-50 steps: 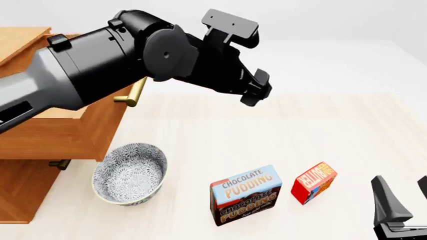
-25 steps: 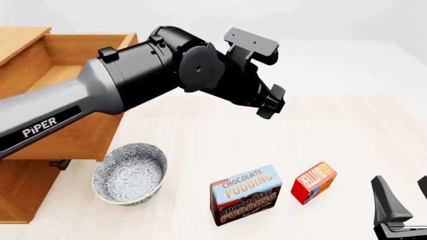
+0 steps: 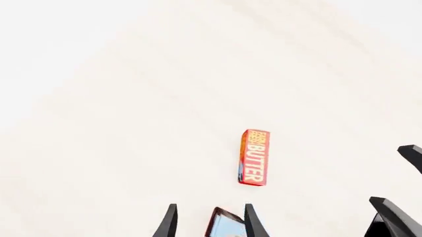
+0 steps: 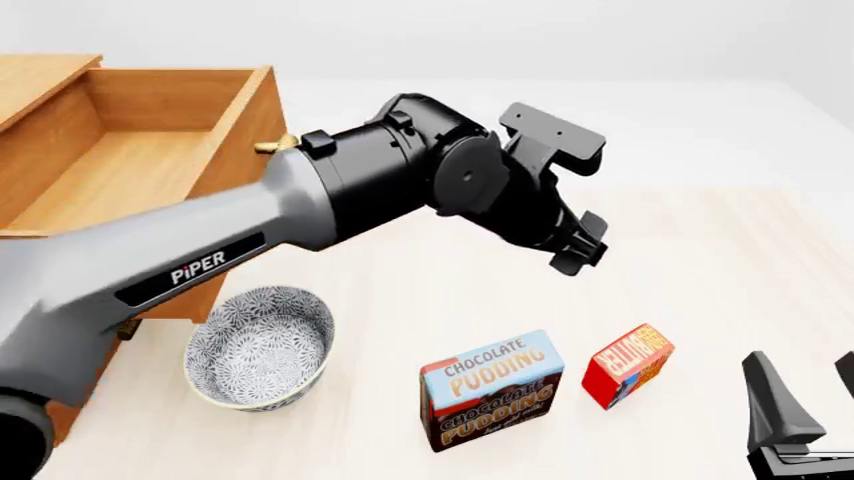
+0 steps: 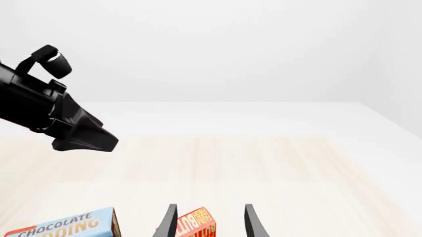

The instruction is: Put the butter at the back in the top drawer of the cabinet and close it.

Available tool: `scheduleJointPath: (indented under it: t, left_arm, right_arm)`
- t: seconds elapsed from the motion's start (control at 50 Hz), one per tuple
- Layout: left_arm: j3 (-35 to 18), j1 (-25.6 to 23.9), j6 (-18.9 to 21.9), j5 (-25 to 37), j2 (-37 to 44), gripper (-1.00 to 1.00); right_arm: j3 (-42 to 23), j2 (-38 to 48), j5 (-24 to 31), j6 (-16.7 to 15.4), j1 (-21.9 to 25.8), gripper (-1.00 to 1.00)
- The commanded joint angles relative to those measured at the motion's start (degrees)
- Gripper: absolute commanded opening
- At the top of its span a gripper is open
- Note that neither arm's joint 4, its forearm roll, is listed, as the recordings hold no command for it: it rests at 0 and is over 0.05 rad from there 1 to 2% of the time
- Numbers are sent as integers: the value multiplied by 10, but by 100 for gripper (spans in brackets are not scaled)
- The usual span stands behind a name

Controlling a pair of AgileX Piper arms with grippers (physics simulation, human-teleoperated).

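Though small, red butter (image 4: 627, 364), pale lettering

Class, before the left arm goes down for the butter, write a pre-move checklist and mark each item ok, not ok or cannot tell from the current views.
1. Top drawer open to receive the butter: ok, pulled out with bare floor showing.
2. Butter free to grasp: ok, it stands apart from the Chocolate Pudding box.
3. Left gripper empty and open: ok, the left wrist view shows its fingers spread with nothing between.
4. Left gripper over the butter: not ok, it hangs above the table, short of the box.
5. Right gripper clear of the path: cannot tell, it sits close beside the butter.
6. Bowl out of the way: ok.
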Motion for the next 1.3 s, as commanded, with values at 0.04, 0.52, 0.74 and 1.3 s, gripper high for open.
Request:
scheduleJointPath:
  t: [0.04,0.52,0.74,1.3]
  left_arm:
    - [-37,-22,-3,16,42,100]
    - [-76,-42,-15,29,98,100]
    - [-100,-52,-17,39,121,100]
    - [-176,-70,-22,73,186,100]
  right_arm:
    - [0,0,0,0,0,100]
    - [0,0,0,0,0,100]
    - [0,0,0,0,0,100]
    - [0,0,0,0,0,100]
